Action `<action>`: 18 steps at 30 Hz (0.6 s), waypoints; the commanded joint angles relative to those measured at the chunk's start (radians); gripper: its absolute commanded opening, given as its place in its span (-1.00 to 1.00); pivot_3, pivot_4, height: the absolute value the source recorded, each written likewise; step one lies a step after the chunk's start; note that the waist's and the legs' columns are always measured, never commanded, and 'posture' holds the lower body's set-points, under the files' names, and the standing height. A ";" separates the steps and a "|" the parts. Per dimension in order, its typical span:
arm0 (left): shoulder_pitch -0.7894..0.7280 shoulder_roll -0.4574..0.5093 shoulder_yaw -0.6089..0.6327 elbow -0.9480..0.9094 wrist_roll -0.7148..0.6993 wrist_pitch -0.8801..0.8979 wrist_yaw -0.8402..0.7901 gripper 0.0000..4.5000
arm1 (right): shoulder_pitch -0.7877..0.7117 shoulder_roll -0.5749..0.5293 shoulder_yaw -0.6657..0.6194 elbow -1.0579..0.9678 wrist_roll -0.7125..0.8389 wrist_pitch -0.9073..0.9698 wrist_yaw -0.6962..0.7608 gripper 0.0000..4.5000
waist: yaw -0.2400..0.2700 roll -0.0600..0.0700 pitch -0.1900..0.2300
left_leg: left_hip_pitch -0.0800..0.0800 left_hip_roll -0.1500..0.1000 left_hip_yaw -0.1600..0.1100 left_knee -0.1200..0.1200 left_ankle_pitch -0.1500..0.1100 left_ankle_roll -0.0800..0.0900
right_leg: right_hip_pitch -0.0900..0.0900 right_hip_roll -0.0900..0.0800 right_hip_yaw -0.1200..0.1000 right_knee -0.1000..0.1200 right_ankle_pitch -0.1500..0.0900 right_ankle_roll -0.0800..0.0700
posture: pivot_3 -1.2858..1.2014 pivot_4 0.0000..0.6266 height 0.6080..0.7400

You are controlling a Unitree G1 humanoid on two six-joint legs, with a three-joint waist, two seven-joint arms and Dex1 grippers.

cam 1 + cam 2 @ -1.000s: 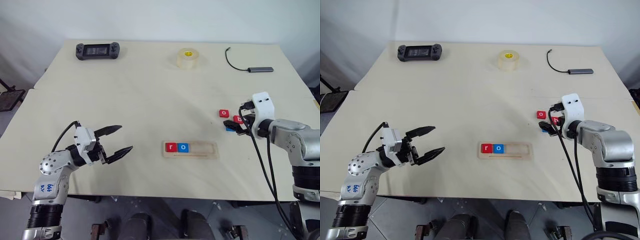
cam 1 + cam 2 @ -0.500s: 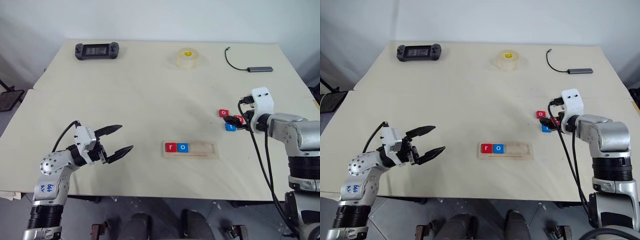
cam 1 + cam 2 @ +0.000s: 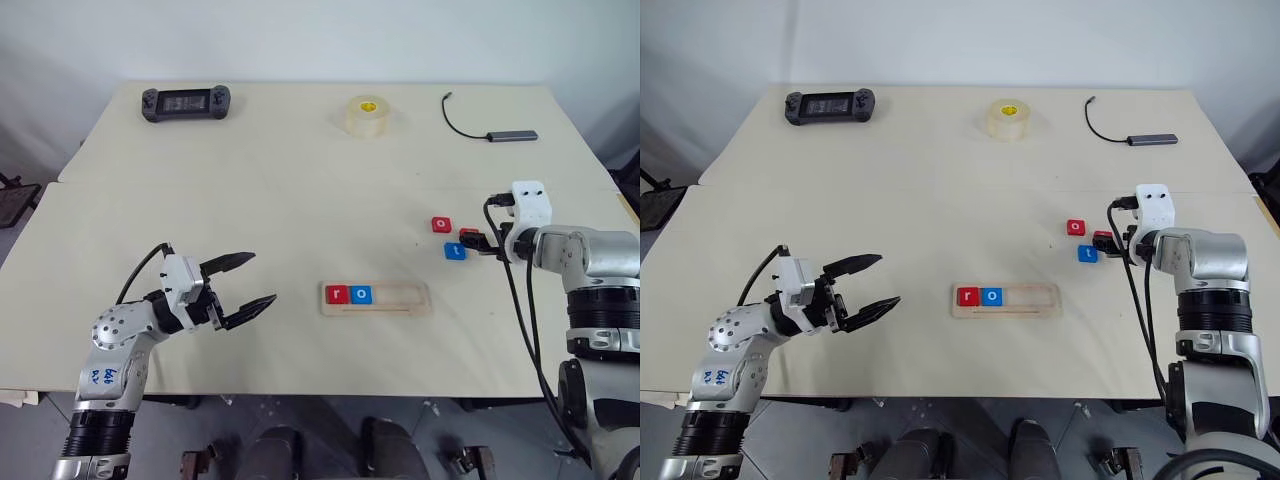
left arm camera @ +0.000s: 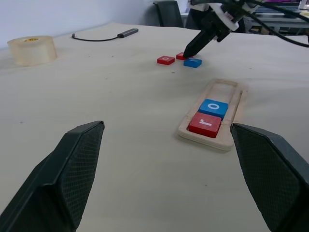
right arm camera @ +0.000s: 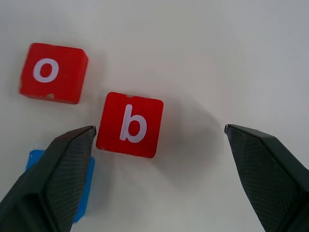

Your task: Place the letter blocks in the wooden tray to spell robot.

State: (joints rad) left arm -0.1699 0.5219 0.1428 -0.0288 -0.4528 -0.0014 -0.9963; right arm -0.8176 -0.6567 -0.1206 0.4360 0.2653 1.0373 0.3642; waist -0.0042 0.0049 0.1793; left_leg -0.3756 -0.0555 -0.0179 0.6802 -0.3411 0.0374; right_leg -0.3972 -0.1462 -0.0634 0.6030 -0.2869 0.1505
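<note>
- We take the tray (image 3: 377, 298) as our landmark; it lies flat on the counter (image 3: 300, 200), near the front edge and about midway across.
- In the tray's slot we see a red "r" (image 3: 338, 294) at the left end and a blue "o" (image 3: 362, 295) touching it on the right; the remaining slot shows bare wood.
- Three more blocks lie loose on the counter, beyond the tray's right end: a red "o" (image 3: 441, 225) farthest back, a blue "t" (image 3: 455, 251) nearer the tray, and a red "b" (image 5: 129, 124) just right of those two.
- The right jaws (image 5: 159, 145) are spread wide and hold nothing. In the right wrist view we see the "b" lying between the two fingertips (image 5: 63, 159), close to one finger and well clear of the other.
- The blue "t" peeks out behind that near finger in the same view.
- The left jaws (image 3: 245, 285) hover over the counter well left of the tray, pointing toward it, released and empty.
- Far behind the tray, along the back of the counter, we see a game controller (image 3: 186, 102) to the left, a tape roll (image 3: 366, 115) about straight back, and a cable with an adapter (image 3: 490, 125) to the right.
</note>
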 commanded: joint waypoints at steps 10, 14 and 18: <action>0.000 -0.008 -0.006 -0.043 -0.004 -0.021 0.009 1.00 | -0.040 0.020 0.026 0.044 -0.050 -0.043 0.023 -0.32 | 0.001 0.000 0.000 | 0.000 0.000 0.000 0.000 0.000 0.000 | 0.000 0.000 0.000 0.000 0.000 0.000 | 0.03 -0.52 1.00; -0.013 -0.013 -0.013 -0.031 -0.001 -0.023 0.003 1.00 | -0.034 0.001 0.004 -0.014 -0.046 -0.025 0.014 -0.35 | 0.002 0.000 0.000 | 0.000 0.000 0.000 0.000 0.000 0.000 | 0.000 0.000 0.000 0.000 0.000 0.000 | 0.03 -0.52 1.00; -0.033 -0.016 -0.026 -0.013 0.000 -0.030 -0.014 1.00 | 0.011 -0.041 -0.016 -0.179 -0.018 0.070 0.032 -0.35 | 0.004 0.001 0.000 | 0.000 0.000 0.000 0.000 0.000 0.000 | 0.000 0.000 0.000 0.000 0.000 0.000 | 0.03 -0.52 1.00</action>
State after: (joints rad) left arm -0.1929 0.5093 0.1190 -0.0293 -0.4514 -0.0120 -1.0006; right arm -0.8109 -0.6623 -0.0970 0.3517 0.2352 1.0697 0.3895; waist -0.0003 0.0055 0.1796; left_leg -0.3762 -0.0557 -0.0185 0.6804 -0.3411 0.0374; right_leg -0.3975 -0.1466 -0.0636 0.6029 -0.2869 0.1506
